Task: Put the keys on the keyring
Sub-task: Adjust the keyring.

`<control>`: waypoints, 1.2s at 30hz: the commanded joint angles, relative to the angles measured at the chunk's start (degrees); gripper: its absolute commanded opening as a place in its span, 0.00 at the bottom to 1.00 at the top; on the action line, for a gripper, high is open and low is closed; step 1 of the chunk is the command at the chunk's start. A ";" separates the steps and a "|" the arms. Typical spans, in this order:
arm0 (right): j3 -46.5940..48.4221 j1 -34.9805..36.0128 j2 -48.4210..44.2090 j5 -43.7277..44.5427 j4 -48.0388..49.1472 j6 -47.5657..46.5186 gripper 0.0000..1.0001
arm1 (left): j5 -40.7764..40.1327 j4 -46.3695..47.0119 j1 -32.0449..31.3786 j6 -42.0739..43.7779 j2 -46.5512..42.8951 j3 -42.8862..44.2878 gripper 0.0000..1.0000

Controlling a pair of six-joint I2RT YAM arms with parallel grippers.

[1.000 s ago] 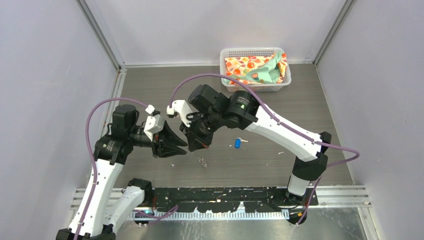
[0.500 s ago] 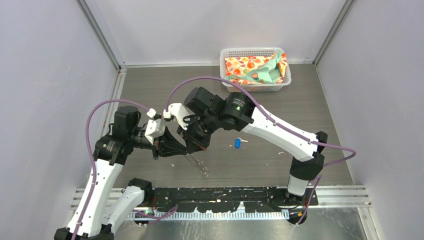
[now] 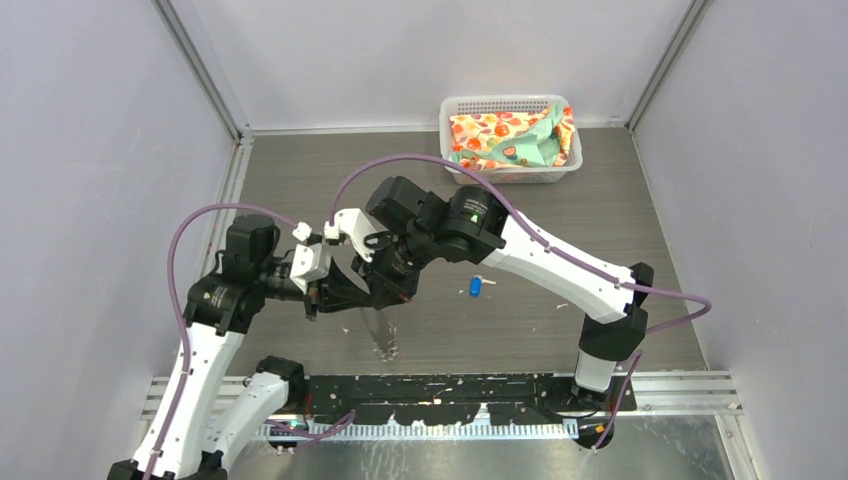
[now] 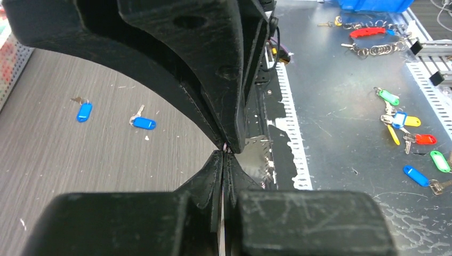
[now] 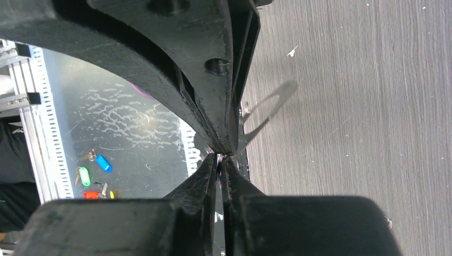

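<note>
The keyring [image 3: 384, 336] hangs as a thin silvery loop below the spot where both grippers meet over the table's near middle. My left gripper [image 3: 366, 293] is shut, its tips [image 4: 224, 153] pinching the wire. The ring's toothed edge [image 4: 265, 157] shows just beside them. My right gripper [image 3: 378, 297] comes tip to tip from the opposite side. Its jaws [image 5: 219, 156] stand a hair apart on the same wire. Two blue-headed keys [image 4: 84, 112] [image 4: 144, 123] lie loose on the table. The top view shows only one key [image 3: 475, 287], right of the grippers.
A white basket [image 3: 455, 105] holding patterned cloth stands at the back right. A black mounting strip [image 3: 450, 385] runs along the near edge. Beyond it, several coloured key tags [image 4: 405, 128] and spare rings [image 4: 373, 45] lie on the metal bench.
My left jaws closed onto the ring at the right gripper's tips. Both grippers stayed nearly still, and the ring's hanging end swung left and nearer.
</note>
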 commanded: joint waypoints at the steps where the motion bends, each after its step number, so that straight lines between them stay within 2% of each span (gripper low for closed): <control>1: -0.22 0.18 -1.74 0.99 8.36 1.12 0.14 | -2.05 2.64 -0.49 -2.17 -1.11 -0.04 0.00; 4: -4.13 0.19 -5.45 5.94 12.58 1.57 0.28 | -4.10 11.30 -0.49 -11.31 -2.63 -2.56 0.00; 7: -12.53 0.11 -11.93 11.09 20.33 2.21 0.42 | -5.50 22.09 -0.49 -24.34 -4.69 -5.92 0.00; 10: -21.25 -0.04 -19.11 15.26 28.56 4.55 0.52 | -6.72 30.93 -0.49 -34.68 -6.14 -8.76 0.00; 13: -29.40 -0.19 -26.21 19.22 36.25 6.22 0.63 | -7.71 36.03 -0.49 -40.79 -6.65 -9.90 0.00; 18: -41.50 -0.90 -33.90 18.45 44.41 7.86 0.63 | -7.53 44.08 -0.49 -48.04 -6.12 -10.12 0.00; 23: -47.98 -1.55 -36.77 16.00 49.12 11.01 0.62 | -8.81 46.02 -0.49 -48.46 -6.34 -9.45 0.00; 31: -51.38 -1.52 -35.15 15.28 55.10 16.14 0.77 | -14.90 45.08 -0.49 -44.36 -9.38 -11.22 0.00; 34: -52.82 -1.48 -35.01 15.07 58.48 17.55 0.76 | -15.77 43.83 -0.49 -42.88 -10.00 -11.51 0.00; 36: -53.61 -1.49 -35.01 14.74 59.98 18.11 0.69 | -16.08 43.23 -0.49 -42.04 -10.54 -11.93 0.00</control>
